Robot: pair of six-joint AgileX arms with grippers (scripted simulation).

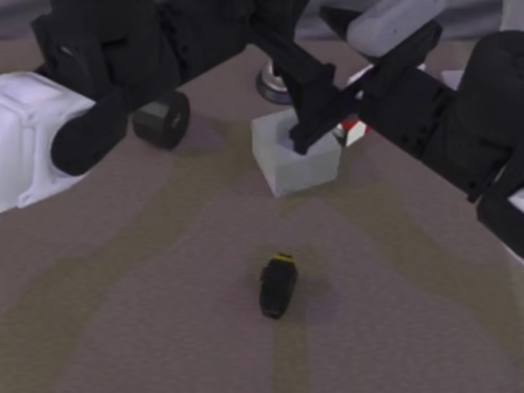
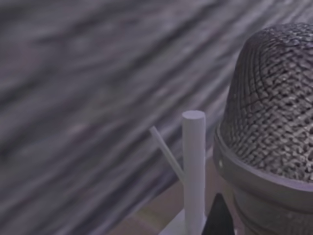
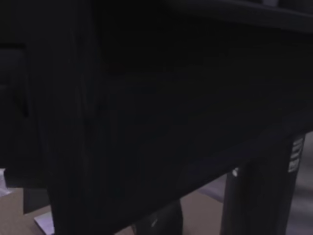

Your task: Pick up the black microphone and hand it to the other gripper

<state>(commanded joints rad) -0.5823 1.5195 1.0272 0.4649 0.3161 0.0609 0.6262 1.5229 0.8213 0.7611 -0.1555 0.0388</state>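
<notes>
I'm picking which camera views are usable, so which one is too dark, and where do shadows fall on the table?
Right wrist view: dark. Top view: unevenly lit, and the yellow-banded black object and the black dumbbell each throw a soft shadow toward the table's right. Left wrist view: well lit, with the black microphone showing its mesh head without glare.

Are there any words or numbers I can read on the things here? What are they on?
No text can be read in any view.
Small white marks on a black part in the right wrist view: too small and dark to read.
Stubby black object with a yellow band: only the band, no letters.
Microphone's mesh head: no label visible.
White box: plain.
</notes>
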